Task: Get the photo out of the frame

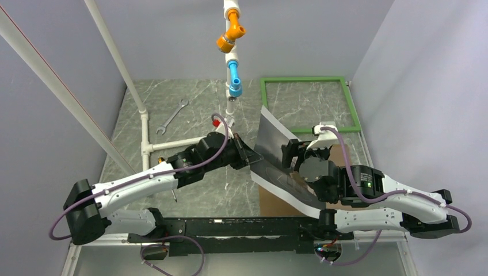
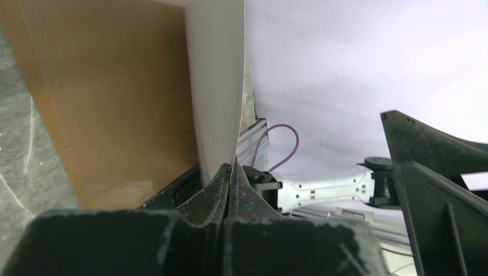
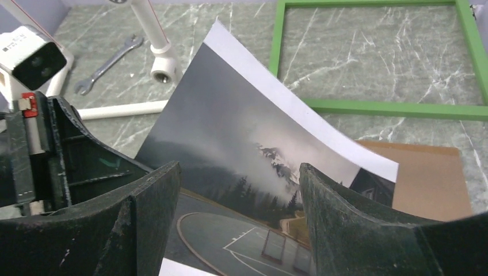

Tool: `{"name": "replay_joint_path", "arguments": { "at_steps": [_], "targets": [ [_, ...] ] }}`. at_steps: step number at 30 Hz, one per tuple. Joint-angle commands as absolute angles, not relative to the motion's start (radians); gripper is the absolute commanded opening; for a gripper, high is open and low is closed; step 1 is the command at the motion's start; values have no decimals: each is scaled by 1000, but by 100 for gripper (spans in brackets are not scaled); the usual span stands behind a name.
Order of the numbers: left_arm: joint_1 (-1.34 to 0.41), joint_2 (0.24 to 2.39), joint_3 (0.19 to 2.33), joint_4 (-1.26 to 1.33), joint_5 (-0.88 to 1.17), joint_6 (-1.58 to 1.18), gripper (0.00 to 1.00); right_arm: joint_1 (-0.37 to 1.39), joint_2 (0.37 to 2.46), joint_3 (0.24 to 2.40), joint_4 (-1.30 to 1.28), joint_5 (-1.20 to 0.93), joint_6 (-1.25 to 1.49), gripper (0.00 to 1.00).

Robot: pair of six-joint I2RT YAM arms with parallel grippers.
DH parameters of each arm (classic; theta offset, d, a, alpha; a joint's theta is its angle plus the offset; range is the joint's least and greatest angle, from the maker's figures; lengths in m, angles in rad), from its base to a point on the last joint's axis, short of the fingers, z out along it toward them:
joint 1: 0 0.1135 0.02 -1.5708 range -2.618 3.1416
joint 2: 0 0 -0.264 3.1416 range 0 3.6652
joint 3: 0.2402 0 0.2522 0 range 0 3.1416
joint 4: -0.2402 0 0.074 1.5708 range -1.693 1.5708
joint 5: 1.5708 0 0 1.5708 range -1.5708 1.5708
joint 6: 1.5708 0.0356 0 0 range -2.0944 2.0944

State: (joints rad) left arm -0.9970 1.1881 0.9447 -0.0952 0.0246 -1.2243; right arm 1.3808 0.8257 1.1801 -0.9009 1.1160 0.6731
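Grey-green marbled stone with white veins forms the table top (image 1: 195,100), which is enclosed on three sides by plain pale lilac walls (image 1: 172,34). White plastic pipes (image 1: 144,123) are run across the left of the space, and orange (image 1: 231,30) and blue (image 1: 235,76) fittings are seen hanging at the back. A steel wrench (image 1: 172,117) is laid flat on the stone near the pipes.

At the far right of the table the frame (image 1: 303,79) is laid flat, and bare stone is seen through its opening. The photo (image 1: 273,138) is held well apart from it, raised off the surface and curved, with its printed side turned towards the right arm. Beneath its lower end a brown backing panel (image 3: 426,178) is laid on the stone, just short of the frame's near rail.

One edge of the photo is pinched by the left gripper (image 2: 231,172), whose jaws are pressed together on the sheet. The right gripper (image 3: 239,172) is held with its jaws spread wide and nothing between the pads; the print is seen just beyond them.
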Motion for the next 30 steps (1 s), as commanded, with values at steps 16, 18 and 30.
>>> {"name": "replay_joint_path", "arguments": {
  "at_steps": [16, 18, 30],
  "targets": [
    [-1052, 1233, 700, 281, -141, -1375, 0, 1380, 802, 1109, -944, 1070, 774, 77],
    [-1052, 1169, 721, 174, -174, -1322, 0, 1381, 797, 1102, -939, 1071, 771, 78],
    [-1042, 1113, 670, 189, -137, -1326, 0, 1381, 839, 1107, -869, 1055, 713, 78]
  ]
}}
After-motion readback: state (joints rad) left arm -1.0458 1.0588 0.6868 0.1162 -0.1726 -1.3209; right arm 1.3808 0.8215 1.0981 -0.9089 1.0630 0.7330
